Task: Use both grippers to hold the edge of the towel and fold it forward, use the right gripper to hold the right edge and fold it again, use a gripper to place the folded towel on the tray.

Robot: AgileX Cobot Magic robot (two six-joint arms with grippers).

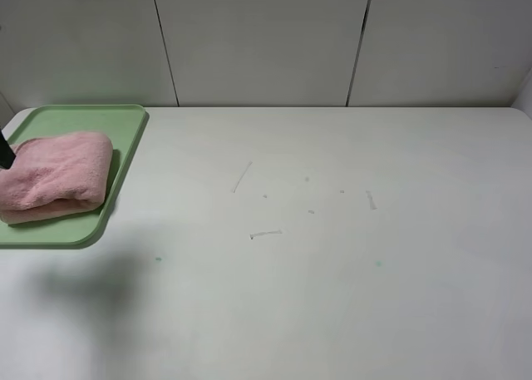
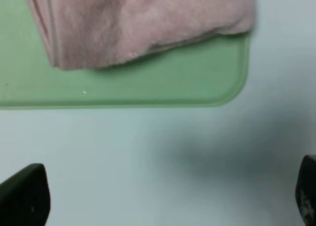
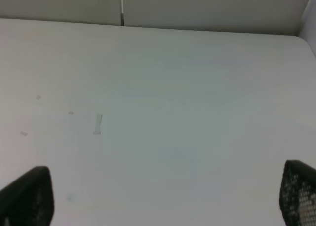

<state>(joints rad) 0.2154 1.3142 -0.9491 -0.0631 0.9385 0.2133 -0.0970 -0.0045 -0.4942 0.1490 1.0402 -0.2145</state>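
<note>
exterior high view puts the folded pink fluffy terry towel [image 1: 55, 178] on the light green flat plastic tray [image 1: 125, 139] at nine o'clock on the white table [image 1: 332, 255], so placing looks done. the left gripper [image 2: 163, 199] hovers beside the tray, jaws apart and empty, likely clear of the cloth. the right gripper [image 3: 163, 199] hangs over bare table, jaws also apart.

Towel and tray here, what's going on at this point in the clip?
The pink towel lies folded into a thick bundle on the green tray at the table's far left. Nothing is holding it. The left tool hangs open over bare table just off the tray's rim, and the right tool is open too, above empty tabletop with only a few scuff marks. Judging by how things lie, the folding and placing look done.
</note>
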